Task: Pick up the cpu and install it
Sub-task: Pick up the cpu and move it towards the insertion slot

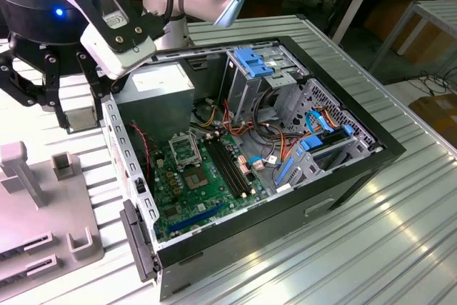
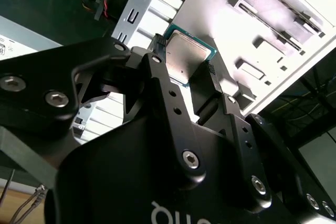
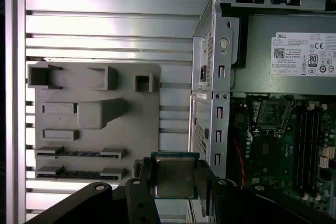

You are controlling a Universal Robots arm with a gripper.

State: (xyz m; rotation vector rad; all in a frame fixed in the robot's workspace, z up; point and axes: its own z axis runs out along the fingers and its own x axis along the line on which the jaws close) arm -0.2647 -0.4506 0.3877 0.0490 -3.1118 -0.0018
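The slatted metal table [image 3: 94,30] lies beneath the fingers. The open computer case [image 1: 357,169] lies to one side of them, its near side wall [image 3: 210,103] just beside them. The grey fixture plate [image 3: 94,129] lies on the table on the fingers' other side, below them.

Inside the case, past that wall from the fingers, is the green motherboard [image 1: 193,198]. Its square metal-framed socket [image 3: 272,115] is well apart from the fingers.

The gripper [image 3: 174,178] is clamped on the cpu [image 3: 174,177], one finger on each of two opposite edges. In both wrist views the silver-grey top faces the camera, and the chip sits flat between the fingers, clear of the plate and the table. The cpu [image 2: 186,56] looks square in the grip, not skewed.

The step in hand appears to be the carry from plate to socket. To do it well:

- Travel with the chip level, so the edge grip does not let it pivot or slide.
- Lift it clear of the case wall, which is the obstacle nearest the fingers.
- Line the chip's edges up with the socket frame above the socket, not during contact.
- Lower gently, since the socket's contacts are likely delicate.

Whether the socket's frame is lifted open, I cannot tell.
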